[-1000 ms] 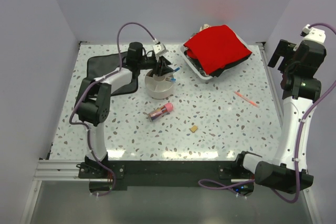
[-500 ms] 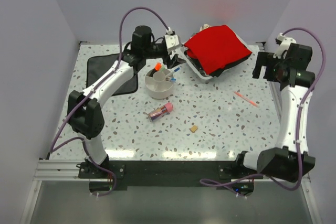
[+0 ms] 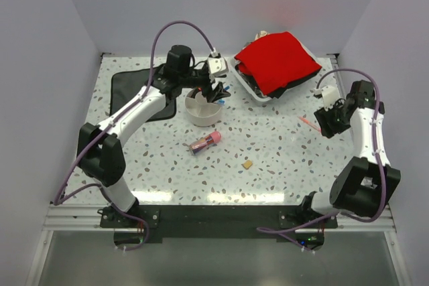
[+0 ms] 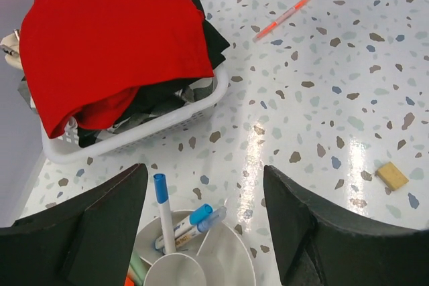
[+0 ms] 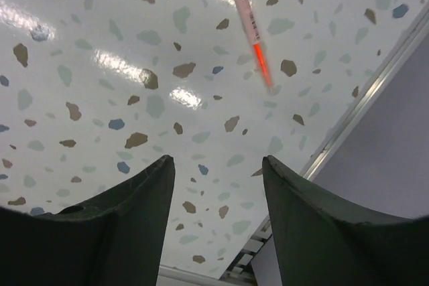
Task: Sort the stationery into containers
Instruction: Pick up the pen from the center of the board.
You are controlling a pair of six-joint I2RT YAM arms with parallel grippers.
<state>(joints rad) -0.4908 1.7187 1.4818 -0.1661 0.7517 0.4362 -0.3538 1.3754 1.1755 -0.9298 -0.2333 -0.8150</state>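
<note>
The round off-white divided bowl (image 3: 201, 113) stands left of centre; in the left wrist view (image 4: 221, 259) it holds three blue-tipped pens (image 4: 161, 211), a pale green highlighter (image 4: 137, 269) and an orange tip. My left gripper (image 3: 213, 92) hangs open and empty high above its far rim, shown too in its own view (image 4: 204, 182). The pink-capped clear tube (image 3: 206, 142) and the tan eraser (image 3: 248, 164) lie on the table. A thin orange-pink pen (image 3: 314, 125) lies at the right. My right gripper (image 3: 328, 122) is open and empty beside it, above the table (image 5: 218, 165).
A white tray (image 3: 249, 86) with a red cloth (image 3: 276, 60) stands at the back right, close to the bowl. A black cloth (image 3: 127, 88) lies at the back left. The table's right edge and wall (image 5: 375, 92) are close to the right gripper.
The left gripper rose from the bowl. The right arm swung down from the far right wall to the orange-pink pen.
</note>
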